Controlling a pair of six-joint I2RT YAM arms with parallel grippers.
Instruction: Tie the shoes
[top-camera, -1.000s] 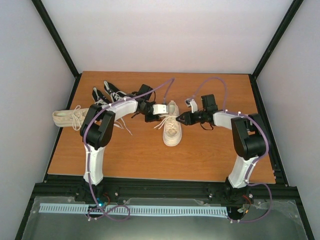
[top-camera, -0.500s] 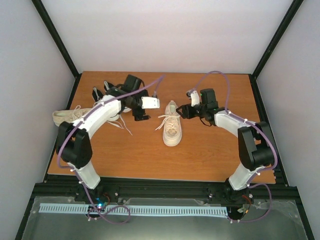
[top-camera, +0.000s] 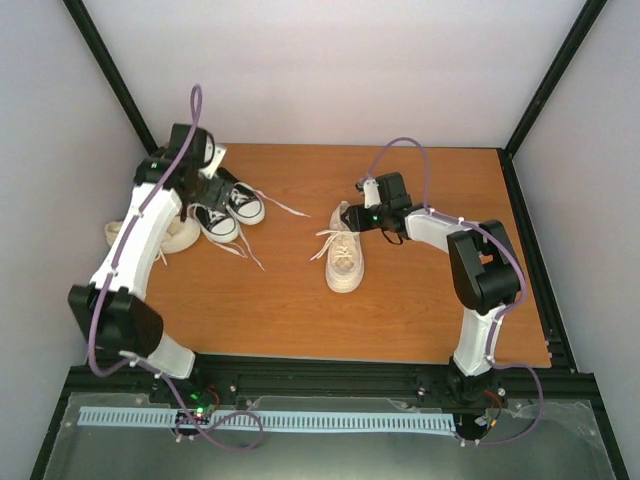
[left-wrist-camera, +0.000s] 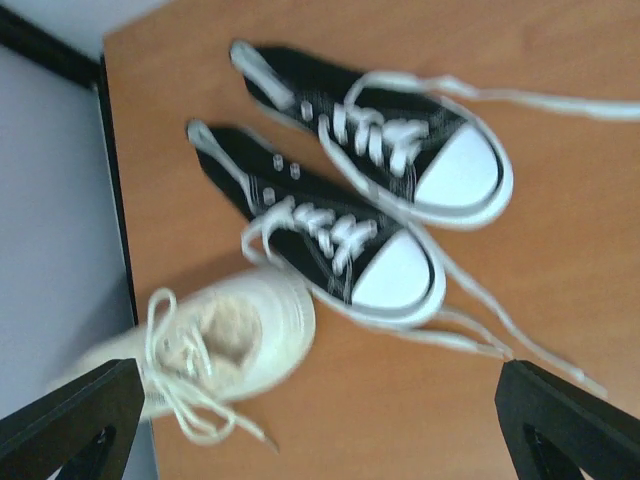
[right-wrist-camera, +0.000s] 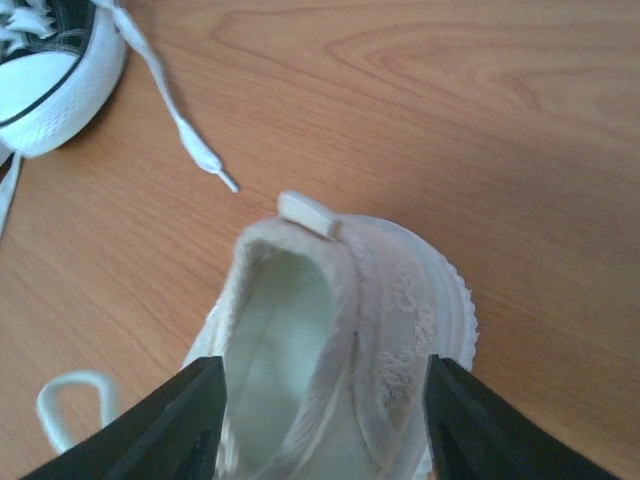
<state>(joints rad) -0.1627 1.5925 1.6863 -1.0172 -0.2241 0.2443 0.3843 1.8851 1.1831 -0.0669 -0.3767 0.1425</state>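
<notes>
A cream shoe (top-camera: 345, 258) lies mid-table, toe toward me, its laces loose. My right gripper (top-camera: 360, 216) is open at its heel. In the right wrist view the heel (right-wrist-camera: 330, 300) sits between the two spread fingers of the gripper (right-wrist-camera: 322, 400). Two black shoes (top-camera: 215, 221) (top-camera: 243, 203) lie side by side at the far left with untied white laces. My left gripper (top-camera: 203, 184) hovers above them, open and empty. The left wrist view shows both black shoes (left-wrist-camera: 330, 240) (left-wrist-camera: 400, 140) and the second cream shoe (left-wrist-camera: 220, 340).
The second cream shoe (top-camera: 180, 236) lies near the table's left edge, partly hidden by my left arm. Long white laces (top-camera: 245, 252) trail from the black shoes across the wooden table (top-camera: 420, 310). A black frame rail runs along each side.
My left arm has swung from the middle cream shoe out to the far left above the black shoes. My right gripper has moved only a little at the middle shoe's heel.
</notes>
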